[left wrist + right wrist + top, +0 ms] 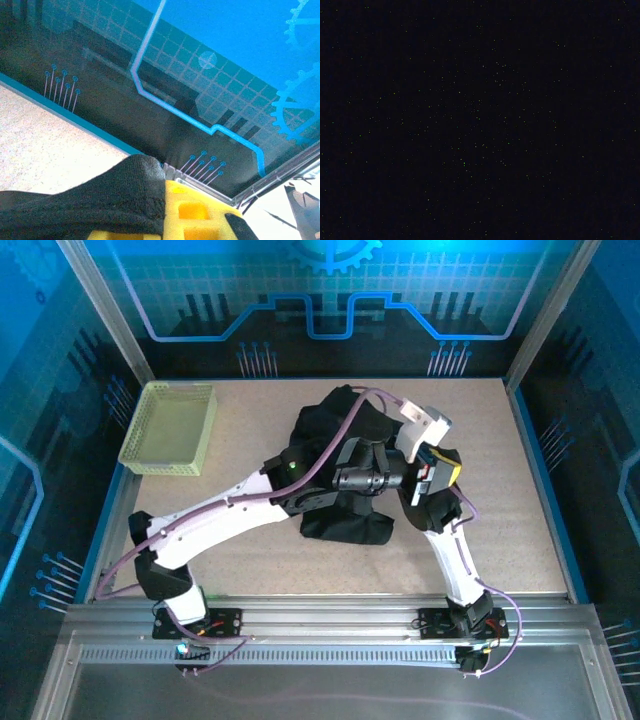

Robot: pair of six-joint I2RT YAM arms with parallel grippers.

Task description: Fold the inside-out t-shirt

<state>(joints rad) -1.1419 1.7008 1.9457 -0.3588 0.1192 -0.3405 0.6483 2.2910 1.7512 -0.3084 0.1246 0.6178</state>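
Currently I'm mid-fold, I judge, left claw [190, 220] pinching the bunched shirt [345, 528]. Whether the right claw [438, 472] is open I can't tell; next it needs an opposite edge.

nothing readable anywhere tbh, no words, numbers or logos, just a gear outline [331, 252] and circuit-style lines [330, 336] printed on the blue back wall [180, 280]

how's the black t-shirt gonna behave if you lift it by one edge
Probably floppy: the t-shirt lies in a crumpled heap on the table, so a lifted edge should sag and trail. Likely light for its bulk, being soft cloth. Its knit looks matte and textured in the left wrist view, so slipping seems unlikely.
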